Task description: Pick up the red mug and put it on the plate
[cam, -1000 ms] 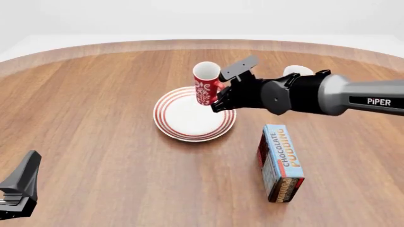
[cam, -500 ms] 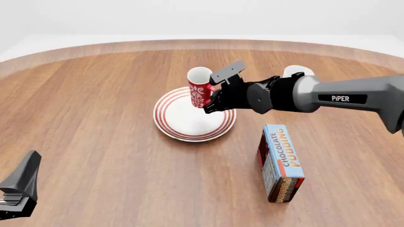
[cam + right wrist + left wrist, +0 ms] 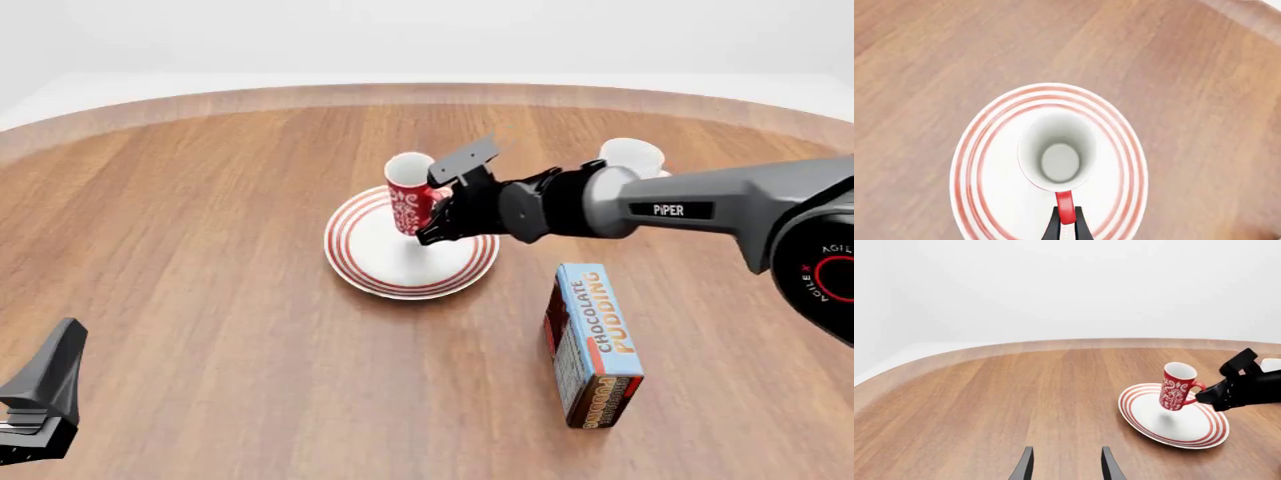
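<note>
The red mug (image 3: pixel 408 195) with its white pattern hangs tilted just above the plate (image 3: pixel 387 268), apart from its surface in the left wrist view, where the mug (image 3: pixel 1177 387) casts a shadow on the plate (image 3: pixel 1147 415). My right gripper (image 3: pixel 441 208) is shut on the mug's red handle (image 3: pixel 1065 206). From the right wrist view I look down into the mug's white interior (image 3: pixel 1059 161), centred over the ringed plate (image 3: pixel 987 165). My left gripper (image 3: pixel 1065 467) stands open and holds nothing, far from the plate, at the near left (image 3: pixel 38 400).
A chocolate pudding box (image 3: pixel 594 343) lies to the right of the plate. A plain white mug (image 3: pixel 630 156) stands behind my right arm. The round wooden table's (image 3: pixel 200 250) far edge curves behind both.
My right gripper has carried the red mug leftward and lower, from the plate's far right rim to over its middle. The left arm has not moved.
</note>
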Controlling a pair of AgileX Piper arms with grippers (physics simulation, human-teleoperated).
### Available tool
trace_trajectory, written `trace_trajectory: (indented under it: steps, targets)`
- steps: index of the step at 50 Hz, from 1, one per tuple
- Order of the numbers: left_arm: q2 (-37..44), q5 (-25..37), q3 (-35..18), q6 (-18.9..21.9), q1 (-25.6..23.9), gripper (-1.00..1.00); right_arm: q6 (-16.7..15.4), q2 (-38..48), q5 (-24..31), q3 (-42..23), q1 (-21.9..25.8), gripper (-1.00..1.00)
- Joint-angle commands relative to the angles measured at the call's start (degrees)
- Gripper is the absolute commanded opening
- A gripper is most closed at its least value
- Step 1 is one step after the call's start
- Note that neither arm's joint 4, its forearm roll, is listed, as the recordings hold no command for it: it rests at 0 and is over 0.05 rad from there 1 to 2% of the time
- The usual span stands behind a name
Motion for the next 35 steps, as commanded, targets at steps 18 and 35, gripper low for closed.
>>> trace_trajectory:
  steps: [18, 35]
  targets:
    - [0.00, 0.00, 0.00, 0.00, 0.00, 1.00, 0.29, 2.30, -0.27, -0.70, 0.32, -1.00]
    - [0.00, 0.00, 0.00, 0.00, 0.00, 1.00, -1.19, 2.28, -1.03, 0.33, 0.17, 1.00]
